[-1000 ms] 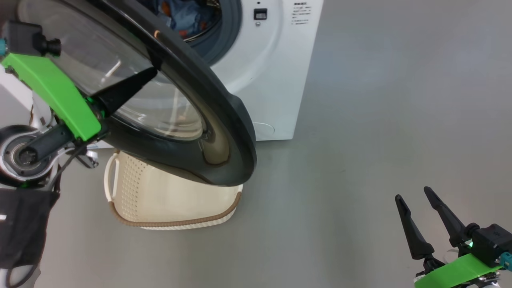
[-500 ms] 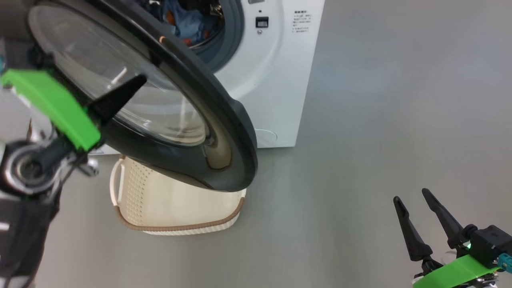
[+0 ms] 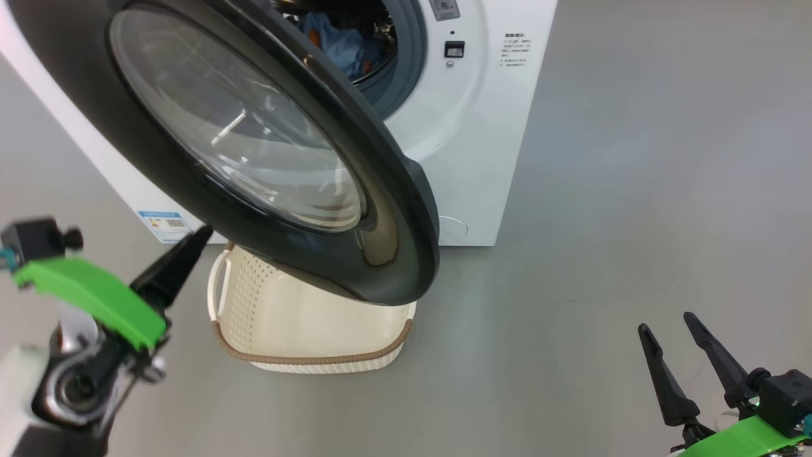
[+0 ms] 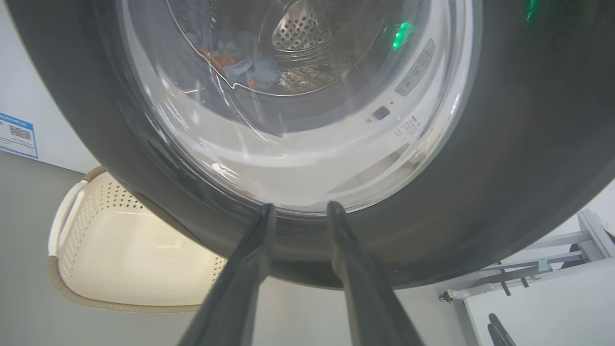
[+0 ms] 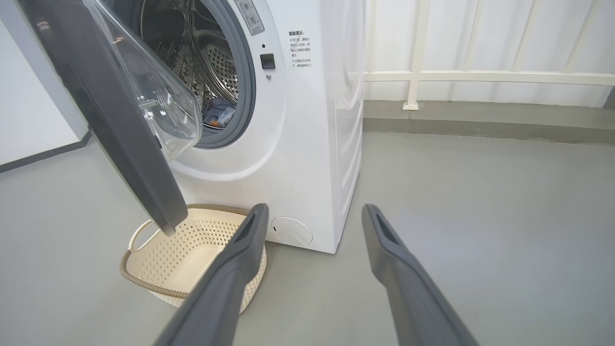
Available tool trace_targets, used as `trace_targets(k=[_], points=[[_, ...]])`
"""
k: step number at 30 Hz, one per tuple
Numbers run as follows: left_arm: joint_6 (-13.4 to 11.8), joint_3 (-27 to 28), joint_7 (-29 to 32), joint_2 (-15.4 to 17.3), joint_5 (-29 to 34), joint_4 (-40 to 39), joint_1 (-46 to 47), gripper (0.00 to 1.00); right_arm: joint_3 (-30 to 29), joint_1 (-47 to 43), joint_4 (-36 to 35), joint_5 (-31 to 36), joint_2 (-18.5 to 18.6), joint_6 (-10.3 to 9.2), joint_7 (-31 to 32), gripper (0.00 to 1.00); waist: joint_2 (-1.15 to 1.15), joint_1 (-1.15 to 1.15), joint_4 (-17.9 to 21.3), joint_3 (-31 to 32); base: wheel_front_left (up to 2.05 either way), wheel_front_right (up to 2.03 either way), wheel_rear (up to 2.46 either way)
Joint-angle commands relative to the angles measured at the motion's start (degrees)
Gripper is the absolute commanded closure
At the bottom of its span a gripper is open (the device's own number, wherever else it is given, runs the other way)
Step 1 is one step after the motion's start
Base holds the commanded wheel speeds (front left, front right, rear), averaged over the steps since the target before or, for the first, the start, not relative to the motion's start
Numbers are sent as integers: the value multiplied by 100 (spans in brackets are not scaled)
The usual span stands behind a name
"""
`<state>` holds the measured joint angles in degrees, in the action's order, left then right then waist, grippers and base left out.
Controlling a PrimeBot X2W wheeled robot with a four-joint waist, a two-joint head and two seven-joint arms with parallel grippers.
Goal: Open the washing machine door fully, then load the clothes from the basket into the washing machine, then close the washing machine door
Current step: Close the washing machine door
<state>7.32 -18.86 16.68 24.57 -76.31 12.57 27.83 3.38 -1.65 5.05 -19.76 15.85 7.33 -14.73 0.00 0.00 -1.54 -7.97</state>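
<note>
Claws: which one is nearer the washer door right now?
The left claw, its tips close to the black lower rim of the door. The right claw hangs far off to the side over the floor, spread wider.

The washing machine door is gleaming — glossy black rim, smooth clear glass; the steel drum is shining, perforated; the basket is showing matt cream plastic under a woven-look brown rim; the grey floor is looking smooth, matt.

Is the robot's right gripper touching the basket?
Apart. The head view shows bare floor between the right gripper and the basket.
</note>
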Motion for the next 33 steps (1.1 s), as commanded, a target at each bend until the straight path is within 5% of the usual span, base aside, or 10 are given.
trace_targets(k=[1, 2, 4, 22, 27, 33], points=[[16, 179, -198, 345, 166, -86, -35, 32, 79, -28, -135, 7, 115, 16, -27, 0, 0, 0, -49, -5, 0, 0, 0], [16, 82, -430, 367, 305, -7, -204, 15, 42, -58, -136, 2, 125, 16, -27, 0, 0, 0, -91, -1, 0, 0, 0], [16, 15, -700, 367, 420, 84, -361, 0, -9, -105, -133, 1, 132, 16, -27, 0, 0, 0, -121, 15, 0, 0, 0], [16, -499, -3027, 160, 1120, 758, -1509, 0, -532, -245, -165, -3, 187, 16, -27, 0, 0, 0, 92, 41, 0, 0, 0], [17, -296, -3160, 36, 1492, 931, -1696, 0, -566, -208, -162, -9, 160, 16, -27, 0, 0, 0, 303, 20, 0, 0, 0], [17, 613, -3166, -385, 2791, 695, -1976, 0, -592, -150, -152, -15, 118, 16, -27, 0, 0, 0, 541, -34, 0, 0, 0]])
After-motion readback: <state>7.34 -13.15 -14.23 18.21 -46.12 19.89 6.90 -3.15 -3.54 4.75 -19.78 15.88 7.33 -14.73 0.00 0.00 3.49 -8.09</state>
